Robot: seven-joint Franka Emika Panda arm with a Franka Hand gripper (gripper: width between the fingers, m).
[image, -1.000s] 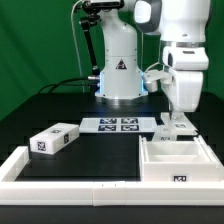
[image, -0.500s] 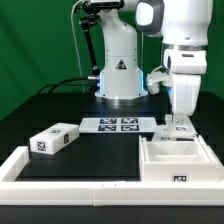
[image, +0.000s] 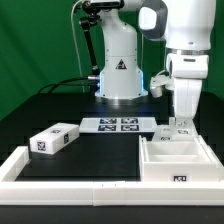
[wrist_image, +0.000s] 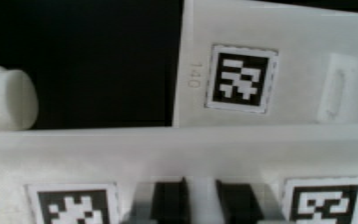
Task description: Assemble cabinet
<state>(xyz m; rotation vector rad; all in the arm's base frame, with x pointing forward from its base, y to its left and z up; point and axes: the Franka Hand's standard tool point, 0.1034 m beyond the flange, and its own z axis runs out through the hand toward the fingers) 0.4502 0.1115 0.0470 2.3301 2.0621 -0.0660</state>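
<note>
The cabinet's square open shell [image: 178,160] stands at the exterior view's right, with a tag on its front. A smaller white box part [image: 55,140] with tags lies at the left. My gripper [image: 182,126] points down at the shell's far side, over a white tagged part [image: 164,139]. In the wrist view my gripper [wrist_image: 199,200] has its two dark fingers [wrist_image: 163,203] close on either side of a thin white wall of a tagged cabinet part [wrist_image: 87,160]. Another white tagged panel [wrist_image: 247,75] lies beyond it.
The marker board [image: 118,125] lies flat in the middle at the back. A low white border frame [image: 70,172] runs along the front and left. The arm's white base [image: 120,70] stands behind the marker board.
The arm and gripper have shifted a little toward the exterior view's right. The shell and the left box part have not moved.
</note>
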